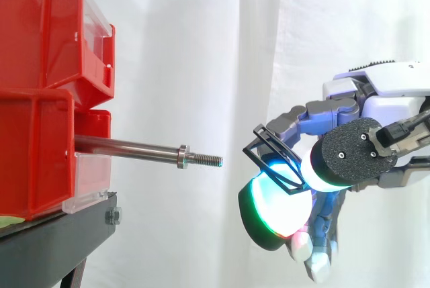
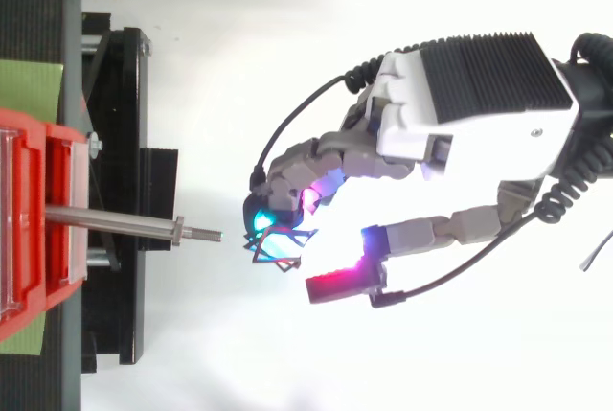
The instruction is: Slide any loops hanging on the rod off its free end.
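A bare steel rod (image 1: 131,147) sticks out to the right from the red bins (image 1: 40,100), ending in a threaded tip (image 1: 207,160); nothing hangs on it. In the top view the rod (image 2: 115,222) points right toward the hand. The hand (image 1: 336,160) is just right of the free end, clear of it, with its fingers curled and pinching a thin black loop (image 1: 275,157) between the glowing pads. From above, the black loop (image 2: 275,243) sits at the fingertips, a short gap right of the rod's tip, with the hand (image 2: 383,157) behind it.
The red bins stand stacked on a black stand (image 1: 60,234). A clear label holder (image 1: 87,177) fronts the lower bin beneath the rod. A white curtain (image 1: 222,46) hangs behind. Open space lies between the rod's tip and the hand.
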Controlling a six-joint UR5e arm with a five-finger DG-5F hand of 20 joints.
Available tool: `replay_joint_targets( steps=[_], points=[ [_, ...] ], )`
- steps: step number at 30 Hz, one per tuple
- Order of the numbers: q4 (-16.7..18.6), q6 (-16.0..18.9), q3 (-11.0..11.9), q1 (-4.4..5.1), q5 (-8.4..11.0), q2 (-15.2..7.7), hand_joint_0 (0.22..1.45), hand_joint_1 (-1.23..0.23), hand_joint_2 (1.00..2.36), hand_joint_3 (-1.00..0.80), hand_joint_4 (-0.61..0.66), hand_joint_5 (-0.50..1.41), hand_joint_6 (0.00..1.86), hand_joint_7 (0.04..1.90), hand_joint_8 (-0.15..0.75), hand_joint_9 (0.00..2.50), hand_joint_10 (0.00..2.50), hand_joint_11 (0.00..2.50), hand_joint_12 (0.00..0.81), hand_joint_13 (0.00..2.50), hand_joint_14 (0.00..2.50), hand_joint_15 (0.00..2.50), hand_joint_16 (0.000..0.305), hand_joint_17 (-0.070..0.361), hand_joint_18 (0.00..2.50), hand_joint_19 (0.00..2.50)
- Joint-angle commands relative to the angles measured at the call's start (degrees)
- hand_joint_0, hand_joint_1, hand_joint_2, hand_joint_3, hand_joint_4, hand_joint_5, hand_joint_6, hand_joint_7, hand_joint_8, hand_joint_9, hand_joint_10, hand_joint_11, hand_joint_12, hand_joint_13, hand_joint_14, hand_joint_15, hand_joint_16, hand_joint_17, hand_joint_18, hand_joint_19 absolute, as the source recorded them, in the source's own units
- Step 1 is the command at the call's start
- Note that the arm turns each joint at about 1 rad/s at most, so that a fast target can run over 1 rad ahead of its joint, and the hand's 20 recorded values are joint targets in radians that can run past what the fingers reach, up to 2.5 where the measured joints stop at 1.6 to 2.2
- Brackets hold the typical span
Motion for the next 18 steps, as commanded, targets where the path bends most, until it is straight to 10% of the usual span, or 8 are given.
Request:
replay_joint_targets(
  steps=[1, 7, 18],
  points=[
    [-2.2, 9.4, 0.0, 0.32, 3.80, 0.2, 0.58, -0.67, 1.03, 0.01, -0.02, -0.19, 0.91, 1.05, 0.325, 0.85, 0.01, 0.30, 0.323, 1.00, 0.01, 0.23, 0.047, 0.106, 0.98, 0.34],
    [-4.1, 20.3, 0.0, 0.67, 7.14, 0.2, 0.61, -0.71, 1.02, -0.14, -0.04, -0.19, 0.91, 1.06, 0.318, 0.85, 0.01, 0.31, 0.319, 1.00, 0.01, 0.23, 0.046, 0.103, 0.97, 0.35],
    [-6.6, 27.2, 0.0, 1.03, 9.08, 0.2, 0.64, -0.72, 1.02, -0.29, -0.04, -0.19, 0.92, 1.06, 0.315, 0.86, 0.01, 0.30, 0.314, 1.01, 0.01, 0.23, 0.045, 0.102, 0.99, 0.35]
  ],
)
